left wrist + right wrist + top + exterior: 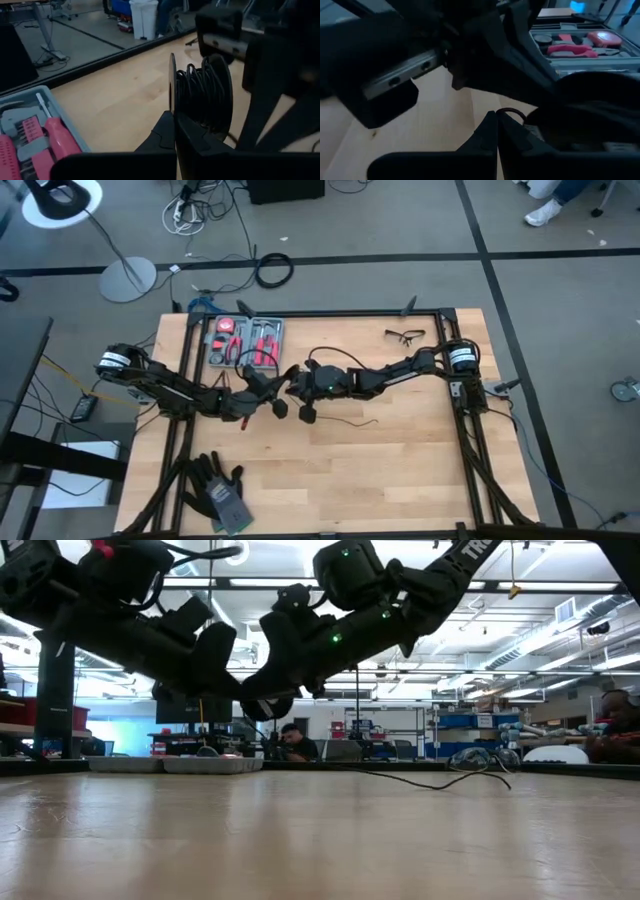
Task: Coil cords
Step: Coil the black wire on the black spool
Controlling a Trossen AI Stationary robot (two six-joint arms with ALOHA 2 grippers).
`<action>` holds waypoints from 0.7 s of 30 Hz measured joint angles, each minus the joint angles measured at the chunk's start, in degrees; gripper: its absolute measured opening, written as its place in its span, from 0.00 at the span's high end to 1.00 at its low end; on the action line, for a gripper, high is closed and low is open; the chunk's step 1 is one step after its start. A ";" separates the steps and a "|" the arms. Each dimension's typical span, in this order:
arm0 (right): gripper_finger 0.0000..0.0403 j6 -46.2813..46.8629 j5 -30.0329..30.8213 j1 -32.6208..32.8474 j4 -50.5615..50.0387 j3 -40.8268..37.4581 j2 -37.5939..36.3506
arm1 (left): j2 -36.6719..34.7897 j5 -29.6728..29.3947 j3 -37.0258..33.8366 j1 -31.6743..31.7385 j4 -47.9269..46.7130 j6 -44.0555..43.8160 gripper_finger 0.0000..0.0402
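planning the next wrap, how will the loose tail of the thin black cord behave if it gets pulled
The thin black cord is probably floppy: its loose tail lies in wavy curves on the wooden table. It looks light, so a pull should drag it easily. The wound turns held at the left gripper may slacken if released, with the right gripper close by.

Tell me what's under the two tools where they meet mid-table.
Bare wooden table; both tools hang clear of it in the low view. The left tool grips the coiled black cord. The cord's loose tail lies on the wood nearby. The puck end is hidden.
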 joint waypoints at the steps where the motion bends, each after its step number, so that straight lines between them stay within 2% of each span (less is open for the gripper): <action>1: 1.00 0.22 0.00 -0.01 -0.16 0.00 -0.13 | 0.00 0.49 0.00 0.00 -0.63 -0.02 1.00; 5: 1.00 0.41 0.02 -0.29 -2.88 -0.02 -1.39 | 0.00 2.01 -0.02 0.00 -3.73 -0.06 1.00; 13: 0.99 0.38 2.99 -2.10 -16.72 -0.02 -7.67 | 0.00 5.53 -0.02 0.04 -5.96 -0.28 1.00; 21: 0.99 -1.06 2.97 -4.29 -21.22 -0.07 -10.68 | -0.07 9.13 -0.02 0.05 -5.30 -1.91 1.00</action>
